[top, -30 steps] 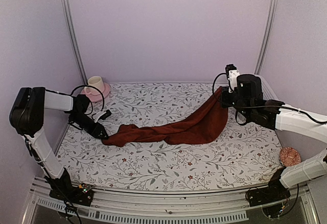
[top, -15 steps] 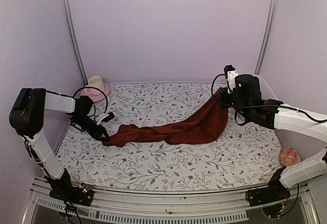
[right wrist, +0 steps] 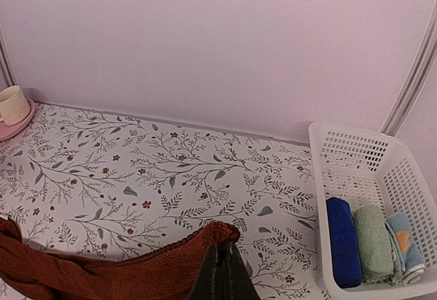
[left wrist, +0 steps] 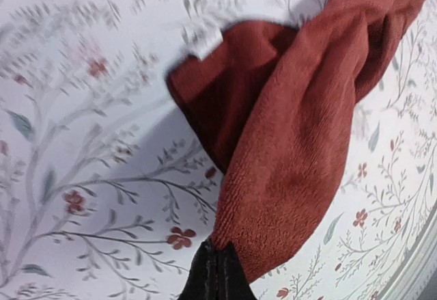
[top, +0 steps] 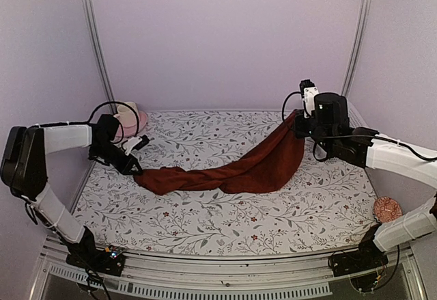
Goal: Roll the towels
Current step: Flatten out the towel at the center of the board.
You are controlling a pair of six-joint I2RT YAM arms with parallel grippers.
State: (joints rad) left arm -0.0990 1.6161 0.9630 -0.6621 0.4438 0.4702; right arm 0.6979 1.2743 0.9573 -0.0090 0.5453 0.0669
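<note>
The dark maroon towel (top: 232, 171) stretches in a sagging band across the floral table cover, from front left up to back right. My left gripper (top: 136, 171) is shut on its left end; in the left wrist view the fingertips (left wrist: 217, 251) pinch a fold of the towel (left wrist: 293, 129), and a white tag (left wrist: 205, 40) shows at its corner. My right gripper (top: 298, 118) holds the other end raised above the table. In the right wrist view it (right wrist: 225, 251) is shut on the hem of the towel (right wrist: 102, 269).
A white basket (right wrist: 355, 143) at the right holds a dark blue roll (right wrist: 341, 242), a green roll (right wrist: 374, 242) and a light-blue roll with an orange patch (right wrist: 404, 242). A cream-white cup on a pink saucer (top: 130, 117) stands at the back left. A round orange object (top: 387, 209) lies front right.
The left gripper has closed on the towel's left end and lifted it slightly. The right gripper has risen a little with its end.
</note>
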